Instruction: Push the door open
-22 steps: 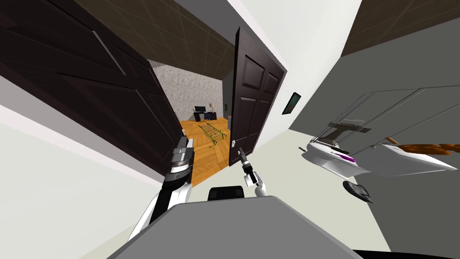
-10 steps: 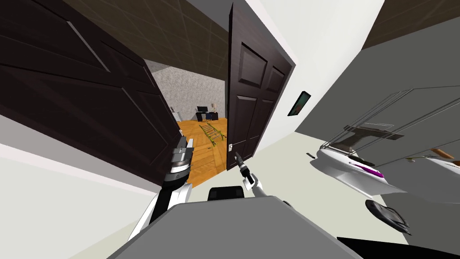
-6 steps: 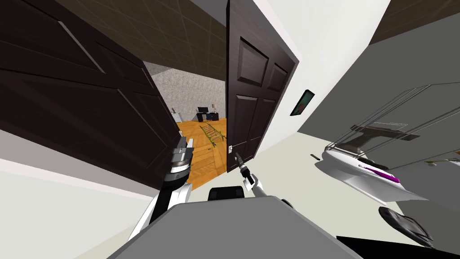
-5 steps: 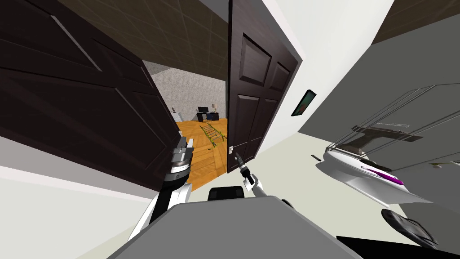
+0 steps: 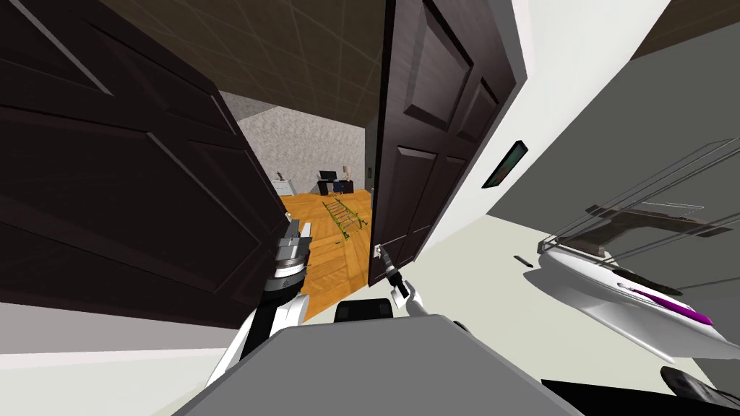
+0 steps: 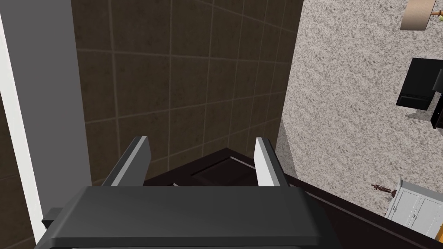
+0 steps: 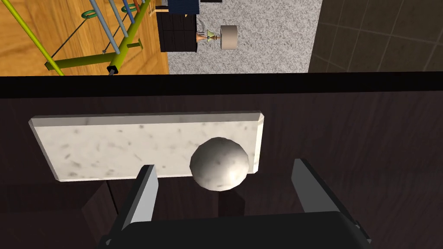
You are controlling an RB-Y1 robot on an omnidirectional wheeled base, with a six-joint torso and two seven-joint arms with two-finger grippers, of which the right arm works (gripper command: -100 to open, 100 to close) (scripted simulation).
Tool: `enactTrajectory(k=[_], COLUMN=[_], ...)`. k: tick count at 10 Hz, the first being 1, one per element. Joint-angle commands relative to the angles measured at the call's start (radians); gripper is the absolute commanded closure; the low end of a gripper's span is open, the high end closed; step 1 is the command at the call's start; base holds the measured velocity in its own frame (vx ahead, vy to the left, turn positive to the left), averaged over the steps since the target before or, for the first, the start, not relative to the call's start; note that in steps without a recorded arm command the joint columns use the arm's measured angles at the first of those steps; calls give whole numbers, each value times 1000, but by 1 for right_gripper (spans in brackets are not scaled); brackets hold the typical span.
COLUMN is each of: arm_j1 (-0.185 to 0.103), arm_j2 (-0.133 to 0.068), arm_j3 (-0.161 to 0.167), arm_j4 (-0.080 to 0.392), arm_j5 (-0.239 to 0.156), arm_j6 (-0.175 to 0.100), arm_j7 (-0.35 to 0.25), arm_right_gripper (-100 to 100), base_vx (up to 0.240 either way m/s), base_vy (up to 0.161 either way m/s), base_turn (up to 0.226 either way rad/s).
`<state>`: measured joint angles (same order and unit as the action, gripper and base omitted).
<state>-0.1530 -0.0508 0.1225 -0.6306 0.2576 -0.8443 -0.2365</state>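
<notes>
The right pincer [image 7: 226,166] is open. Its two fingers stand on each side of a round, pale knob [image 7: 219,163] and do not press it. The knob sits on a long white plate [image 7: 130,145] near the edge of a dark brown door [image 5: 426,159]. This door stands partly open, on the robot's right side of the gap.

The left pincer [image 6: 201,147] is open too and holds nothing. It is up beside a second dark door [image 5: 123,166] on the left side of the gap.

Between the two doors there is an orange wooden floor [image 5: 325,253]. A green frame [image 5: 344,217] like a ladder lies on it. Far back, a small dark desk [image 5: 332,186] stands by a speckled grey wall [image 5: 311,148].
</notes>
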Motion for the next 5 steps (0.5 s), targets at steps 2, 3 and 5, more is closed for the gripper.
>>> enactTrajectory(k=[2,3,5], arm_j1=[3,3,3], arm_j2=[7,7,7], arm_j3=[-2,-2,-2], arm_j4=[3,3,3], arm_j5=[-2,-2,-2], arm_j6=[-3,-3,-3], arm_j7=[4,4,4], arm_right_gripper=[-100,100,100], base_vx=[135,-15,-20], base_vy=[55,-2,-10], base_turn=[3,10,9])
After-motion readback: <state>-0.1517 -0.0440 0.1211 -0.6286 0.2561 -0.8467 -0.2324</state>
